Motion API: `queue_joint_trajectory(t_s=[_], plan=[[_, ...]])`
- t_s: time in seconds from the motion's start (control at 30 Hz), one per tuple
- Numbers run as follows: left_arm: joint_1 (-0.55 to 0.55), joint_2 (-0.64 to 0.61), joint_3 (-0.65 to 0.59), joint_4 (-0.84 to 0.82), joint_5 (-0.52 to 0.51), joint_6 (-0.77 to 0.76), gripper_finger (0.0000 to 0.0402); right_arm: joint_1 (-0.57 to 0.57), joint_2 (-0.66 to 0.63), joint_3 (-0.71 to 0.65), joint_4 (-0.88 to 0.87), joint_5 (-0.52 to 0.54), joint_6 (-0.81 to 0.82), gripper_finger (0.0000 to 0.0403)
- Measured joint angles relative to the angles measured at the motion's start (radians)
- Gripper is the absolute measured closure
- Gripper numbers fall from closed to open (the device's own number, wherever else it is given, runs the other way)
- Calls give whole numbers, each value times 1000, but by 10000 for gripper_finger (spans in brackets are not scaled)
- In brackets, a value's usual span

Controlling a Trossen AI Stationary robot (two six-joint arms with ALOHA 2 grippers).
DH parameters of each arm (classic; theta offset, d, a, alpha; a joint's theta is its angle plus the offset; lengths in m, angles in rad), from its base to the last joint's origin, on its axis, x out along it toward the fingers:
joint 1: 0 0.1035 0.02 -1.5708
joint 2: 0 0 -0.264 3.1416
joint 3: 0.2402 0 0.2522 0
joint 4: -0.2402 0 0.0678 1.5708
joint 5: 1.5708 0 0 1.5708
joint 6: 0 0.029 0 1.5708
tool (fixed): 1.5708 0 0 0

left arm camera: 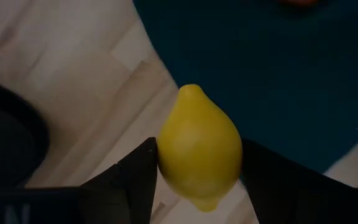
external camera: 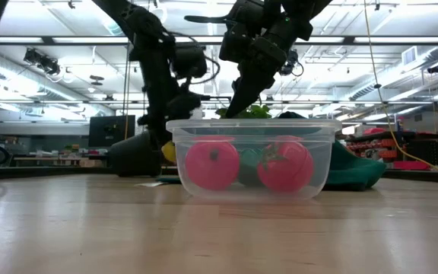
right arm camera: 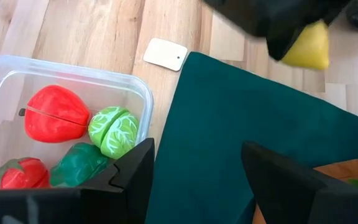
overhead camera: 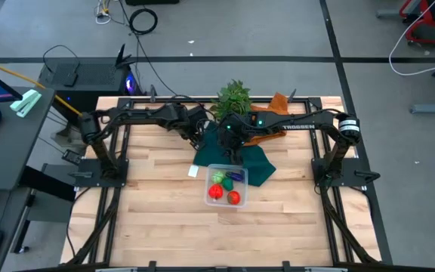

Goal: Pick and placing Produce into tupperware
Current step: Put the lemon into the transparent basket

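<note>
The left pincer point(left arm camera: 199, 171) is clamped on a lemon point(left arm camera: 199, 148), one finger on each flank, the pointed tip facing away from the wrist. Below it lie the edge of a dark teal cloth point(left arm camera: 278, 68) and bare bench point(left arm camera: 73, 56). The right pincer point(right arm camera: 194, 165) hangs with its fingers apart and nothing between them, above the cloth, with the tub point(right arm camera: 73, 78) just to one side; the lemon shows well ahead of it, past the cloth.

The tub already holds a red fruit point(right arm camera: 56, 114), a tomato point(right arm camera: 14, 174), a pale green cabbage point(right arm camera: 114, 130) and a dark green piece point(right arm camera: 79, 165); the overhead camera also shows something dark blue point(overhead camera: 236, 176) in there.

The lemon looks like light, rigid toy plastic (smooth, so probably a bit slippery). Gripping its widest middle, as now, seems soundest; nearer the tapering ends it could squirt out. A low release should keep it from bouncing.
</note>
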Motion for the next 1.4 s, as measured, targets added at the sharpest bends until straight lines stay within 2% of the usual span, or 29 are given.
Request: queue_joint_trajectory(t_s=[0.3, 0.63, 0.9, 1.23, 1.4], plan=[[-38, -179, 0, -6, -16, -102, 195, 0, 0, 0, -1, 1, 0, 199], [-183, -336, 0, 54, -46, -263, 195, 0, 0, 0, -8, 4, 32, 199], [-348, -342, 0, 192, -110, -357, 195, -1, 0, 0, -36, 5, 77, 199], [-489, -338, -2, 196, -219, -409, 195, 0, 0, 0, -99, 28, 154, 199], [-537, -316, -2, 247, -230, -408, 195, 15, 0, 0, -135, 63, 189, 199]])
